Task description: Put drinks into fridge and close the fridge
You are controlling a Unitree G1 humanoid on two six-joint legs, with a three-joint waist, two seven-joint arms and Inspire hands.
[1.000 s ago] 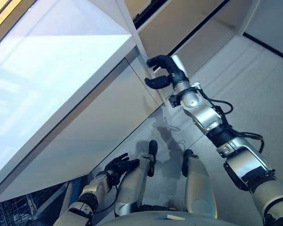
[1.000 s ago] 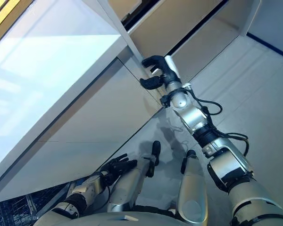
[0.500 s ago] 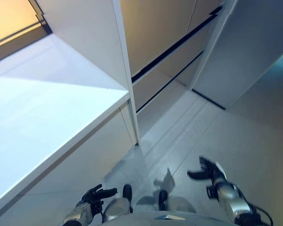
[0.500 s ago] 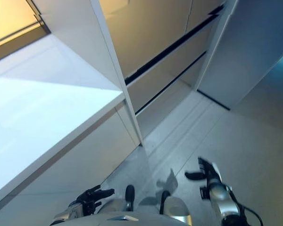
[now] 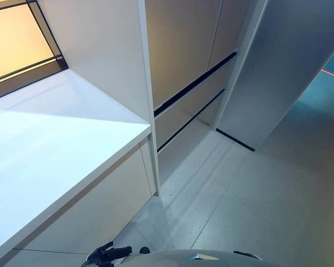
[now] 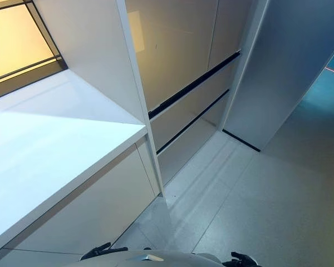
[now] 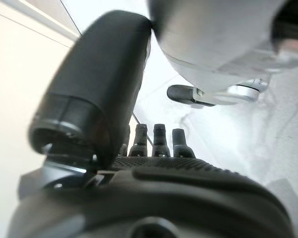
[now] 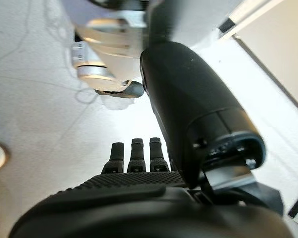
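No drink shows. A white counter (image 5: pixel 55 144) runs along the left, with a white front panel (image 5: pixel 94 211) under it and a white upright (image 5: pixel 147 83) at its end. Beside it stand tall beige fronts (image 5: pixel 183 50) with dark horizontal gaps, all shut. I cannot tell which front is the fridge. My left hand (image 5: pixel 103 256) hangs low at the bottom edge, also in the right eye view (image 6: pixel 97 251). In its wrist view (image 7: pixel 154 188) its fingers (image 7: pixel 159 141) are straight and hold nothing. My right hand (image 6: pixel 239 259) hangs low too. Its wrist view (image 8: pixel 134 193) shows straight, empty fingers (image 8: pixel 136 151).
A grey wall panel (image 5: pixel 289 72) stands at the right of the beige fronts. Pale speckled floor (image 5: pixel 256 200) spreads in front of them. A yellow-lit opening (image 5: pixel 14 44) lies beyond the counter at the far left.
The whole picture has shifted, so the camera has moved. My right hand has left the white upright's edge and dropped to the bottom of the view. My left hand stays low.
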